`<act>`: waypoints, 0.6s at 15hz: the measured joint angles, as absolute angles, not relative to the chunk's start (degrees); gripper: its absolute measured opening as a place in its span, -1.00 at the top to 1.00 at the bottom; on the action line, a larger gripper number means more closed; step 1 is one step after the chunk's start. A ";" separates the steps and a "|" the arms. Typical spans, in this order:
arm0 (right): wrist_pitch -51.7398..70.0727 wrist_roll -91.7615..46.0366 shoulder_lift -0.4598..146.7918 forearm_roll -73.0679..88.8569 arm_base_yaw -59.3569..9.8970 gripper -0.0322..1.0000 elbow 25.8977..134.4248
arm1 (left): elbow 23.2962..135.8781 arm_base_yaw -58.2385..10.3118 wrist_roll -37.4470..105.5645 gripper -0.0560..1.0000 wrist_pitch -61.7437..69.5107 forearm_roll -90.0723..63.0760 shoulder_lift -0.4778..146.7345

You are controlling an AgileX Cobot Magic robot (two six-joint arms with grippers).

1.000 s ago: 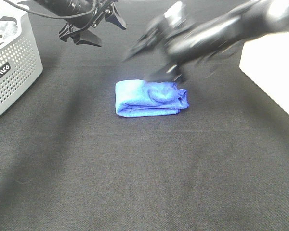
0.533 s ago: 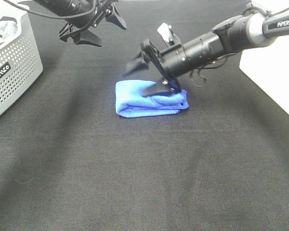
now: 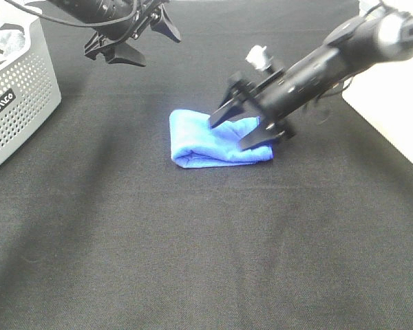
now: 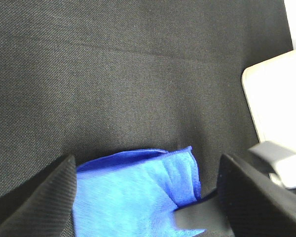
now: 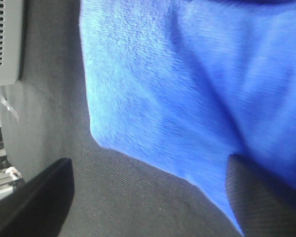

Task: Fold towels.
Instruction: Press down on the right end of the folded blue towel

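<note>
A bright blue towel (image 3: 206, 141) lies folded into a thick rectangle at the middle of the black table. My right gripper (image 3: 235, 130) hovers low over the towel's right half, open wide, one finger at its far edge and one at its near right corner. In the right wrist view the towel (image 5: 187, 89) fills most of the picture between the spread fingers (image 5: 34, 202). My left gripper (image 3: 148, 42) hangs open and empty at the back left, well away from the cloth. Its camera sees the towel (image 4: 138, 192) far below between its fingertips (image 4: 34, 202).
A grey perforated basket (image 3: 14, 103) holding cloths stands at the left edge and also shows as the basket (image 5: 5, 39) in the right wrist view. A white surface (image 3: 392, 110) borders the table on the right. Black tablecloth (image 3: 193, 254) covers the rest.
The right arm swung and pulled back to the right, its gripper turning over the towel's right half. The towel shifted slightly right and looks flatter. The left arm stayed put.
</note>
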State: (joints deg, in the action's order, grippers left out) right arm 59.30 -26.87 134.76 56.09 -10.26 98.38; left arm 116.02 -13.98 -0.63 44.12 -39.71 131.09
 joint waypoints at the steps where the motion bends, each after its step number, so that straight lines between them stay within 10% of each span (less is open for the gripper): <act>1: 59.01 -26.70 133.90 55.12 -9.63 -0.60 98.38 | 116.02 -13.98 -0.63 -0.52 44.23 -39.71 131.09; 9: 55.92 -23.84 129.60 43.60 -8.42 -0.60 98.38 | 116.02 -13.92 0.00 -0.52 51.22 -36.10 130.00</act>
State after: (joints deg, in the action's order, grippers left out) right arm 55.92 -23.84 129.60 43.60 -8.42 98.38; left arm 116.02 -13.92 0.00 51.22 -36.10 130.00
